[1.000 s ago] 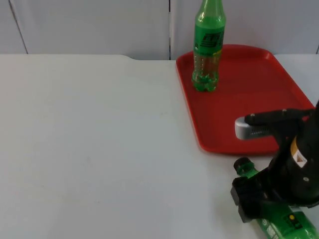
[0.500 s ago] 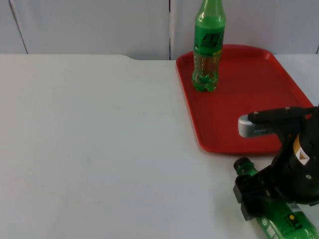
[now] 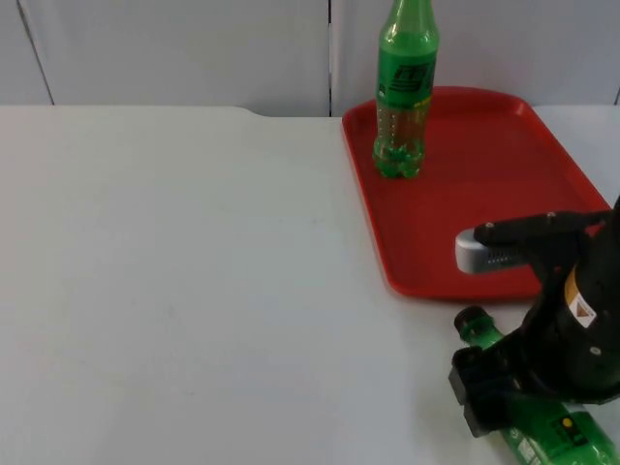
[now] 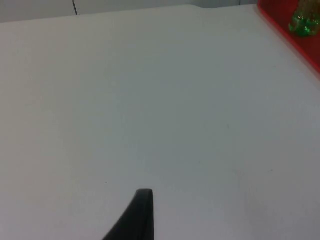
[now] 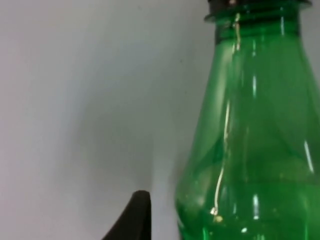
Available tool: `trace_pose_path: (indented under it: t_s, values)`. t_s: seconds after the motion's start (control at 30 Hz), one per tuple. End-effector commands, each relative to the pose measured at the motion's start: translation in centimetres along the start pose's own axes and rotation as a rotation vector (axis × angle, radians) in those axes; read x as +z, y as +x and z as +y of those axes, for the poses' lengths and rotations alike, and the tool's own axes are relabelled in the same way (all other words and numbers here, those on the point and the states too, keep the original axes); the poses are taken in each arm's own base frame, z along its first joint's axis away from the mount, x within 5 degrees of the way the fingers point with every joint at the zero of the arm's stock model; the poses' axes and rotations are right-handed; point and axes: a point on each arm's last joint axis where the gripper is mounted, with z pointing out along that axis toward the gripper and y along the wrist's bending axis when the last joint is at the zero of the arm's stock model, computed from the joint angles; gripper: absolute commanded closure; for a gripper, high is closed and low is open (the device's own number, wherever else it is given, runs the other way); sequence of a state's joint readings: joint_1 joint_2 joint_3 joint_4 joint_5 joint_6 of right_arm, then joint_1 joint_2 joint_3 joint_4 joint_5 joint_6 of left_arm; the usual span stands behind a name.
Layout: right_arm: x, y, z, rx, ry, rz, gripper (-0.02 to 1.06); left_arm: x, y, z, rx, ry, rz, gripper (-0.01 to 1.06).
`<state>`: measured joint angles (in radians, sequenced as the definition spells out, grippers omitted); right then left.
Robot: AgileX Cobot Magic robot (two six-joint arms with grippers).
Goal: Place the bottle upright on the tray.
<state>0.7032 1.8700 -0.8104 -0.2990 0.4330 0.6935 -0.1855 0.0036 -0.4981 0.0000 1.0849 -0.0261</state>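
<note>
A green bottle (image 3: 542, 426) lies on its side on the white table near the front right, its black-ringed neck (image 3: 472, 323) pointing toward the red tray (image 3: 504, 203). My right gripper (image 3: 481, 392) sits low over the bottle's shoulder, open. In the right wrist view one fingertip (image 5: 138, 215) stands a little apart from the bottle's green shoulder (image 5: 250, 150). A second green bottle (image 3: 404, 92) stands upright at the tray's far left corner. My left gripper (image 4: 141, 216) waits over bare table, with the tray's edge (image 4: 287, 30) far ahead of it.
The tray's near rim (image 3: 455, 288) lies just behind the lying bottle's neck. The grey partition wall (image 3: 174, 48) closes the table at the back. White table (image 3: 194, 291) stretches across the left and middle.
The right arm shifted slightly right half a second ago and has come back left over the lying bottle. Neither bottle has moved.
</note>
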Motion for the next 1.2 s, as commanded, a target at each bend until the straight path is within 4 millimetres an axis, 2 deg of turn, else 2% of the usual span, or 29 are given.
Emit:
trace_pose_path:
  t_s: [0.0, 0.13, 0.3, 0.37, 0.4, 0.43, 0.6, 1.1, 1.17]
  values:
    - [0.4, 0.3, 0.1, -0.027, 0.013, 0.019, 0.10, 0.0, 0.0, 0.0, -0.004, 0.003, -0.011, 0.00]
    - [1.4, 0.6, 0.1, -0.033, 0.019, 0.041, 0.12, 0.0, 0.0, 0.0, -0.004, 0.003, -0.011, 0.00]
    - [1.6, 0.6, 0.2, -0.032, 0.014, 0.040, 0.21, 0.0, 0.0, 0.0, -0.004, 0.003, -0.011, 0.00]
    - [1.6, 0.6, 0.2, -0.032, 0.017, 0.043, 0.34, 0.0, 0.0, 0.0, -0.004, 0.003, -0.011, 0.00]
    - [1.6, 0.6, 0.2, -0.028, 0.016, 0.044, 0.45, 0.0, 0.0, 0.0, -0.004, 0.003, -0.011, 0.00]
    - [1.6, 0.6, 0.2, -0.028, 0.016, 0.044, 0.45, 0.0, 0.0, 0.0, -0.004, 0.003, -0.011, 0.00]
    - [1.6, 0.6, 0.2, -0.028, 0.016, 0.044, 1.05, 0.0, 0.0, 0.0, -0.004, 0.003, -0.011, 0.00]
    - [1.6, 0.5, 0.2, -0.032, 0.017, 0.042, 1.05, 0.0, 0.0, 0.0, -0.004, 0.003, -0.011, 0.00]
    - [0.9, 0.1, 0.2, -0.037, 0.014, 0.020, 1.05, 0.0, 0.0, 0.0, -0.004, 0.003, -0.011, 0.00]
